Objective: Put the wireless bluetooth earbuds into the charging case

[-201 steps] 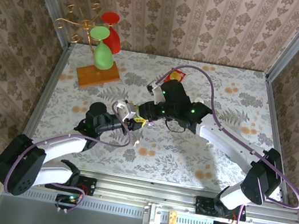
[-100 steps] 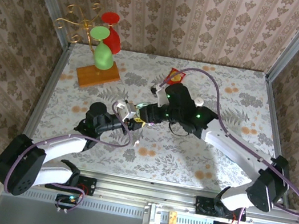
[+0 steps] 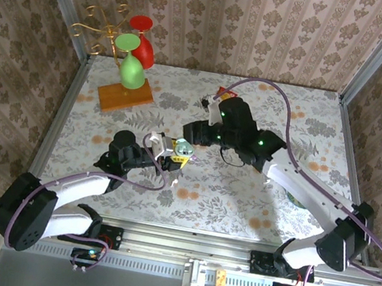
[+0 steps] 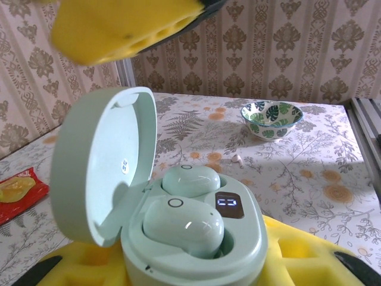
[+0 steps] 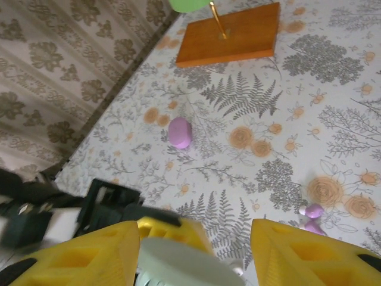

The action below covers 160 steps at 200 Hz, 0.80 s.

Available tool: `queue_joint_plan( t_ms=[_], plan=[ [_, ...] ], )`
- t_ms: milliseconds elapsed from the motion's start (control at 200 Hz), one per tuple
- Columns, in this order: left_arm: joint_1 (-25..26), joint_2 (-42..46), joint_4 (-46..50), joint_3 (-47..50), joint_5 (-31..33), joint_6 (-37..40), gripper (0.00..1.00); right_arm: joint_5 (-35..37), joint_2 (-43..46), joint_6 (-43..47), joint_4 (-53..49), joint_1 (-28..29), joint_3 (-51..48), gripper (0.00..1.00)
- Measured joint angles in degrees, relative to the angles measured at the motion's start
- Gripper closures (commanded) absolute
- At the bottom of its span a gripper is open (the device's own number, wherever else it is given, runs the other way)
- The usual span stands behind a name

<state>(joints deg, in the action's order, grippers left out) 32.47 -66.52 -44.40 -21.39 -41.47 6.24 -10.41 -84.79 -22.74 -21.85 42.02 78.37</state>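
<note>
My left gripper (image 4: 196, 265) is shut on a mint-green charging case (image 4: 238, 244) (image 3: 183, 149), its yellow pads on both sides. The lid (image 4: 101, 161) stands open. Two pale green earbuds (image 4: 184, 225) sit in the case's wells beside a lit display. My right gripper (image 5: 196, 256) (image 3: 191, 131) hovers open just above and behind the case, with nothing between its fingers. One of its yellow fingers (image 4: 119, 27) shows at the top of the left wrist view. Two lilac earbuds (image 5: 312, 215) lie on the table, and a whitish one (image 4: 237, 158) lies near the bowl.
A lilac case (image 5: 180, 132) lies on the table towards the left wall. A wooden stand (image 3: 125, 96) with green and red glasses is at the back left. A leaf-patterned bowl (image 4: 271, 118) sits to the right, and a red packet (image 3: 222, 91) lies at the back.
My right gripper has opened and pulled up and back from the case. The left gripper has kept the case still.
</note>
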Motion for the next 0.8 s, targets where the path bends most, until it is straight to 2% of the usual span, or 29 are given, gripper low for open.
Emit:
queue_joint_plan(
  t_ms=[290,455,605,800],
  plan=[
    [-0.33,0.37,0.24,0.28,1.53,-0.42,0.75,0.13,-2.8,-0.15,-2.05,-0.15,0.02,0.42],
    [-0.7,0.22,-0.92,0.28,2.56,-0.68,0.75,-0.52,1.09,-2.6,-0.17,-0.85,-6.29,0.31],
    [-0.7,-0.94,-3.52,0.33,2.8,-2.21,0.75,-7.19,8.2,-10.56,9.81,-5.01,-16.15,0.22],
    [-0.7,-1.14,-7.41,0.37,3.39,-4.13,0.75,-17.81,10.82,-26.38,29.59,-8.76,-26.88,0.22]
  ],
)
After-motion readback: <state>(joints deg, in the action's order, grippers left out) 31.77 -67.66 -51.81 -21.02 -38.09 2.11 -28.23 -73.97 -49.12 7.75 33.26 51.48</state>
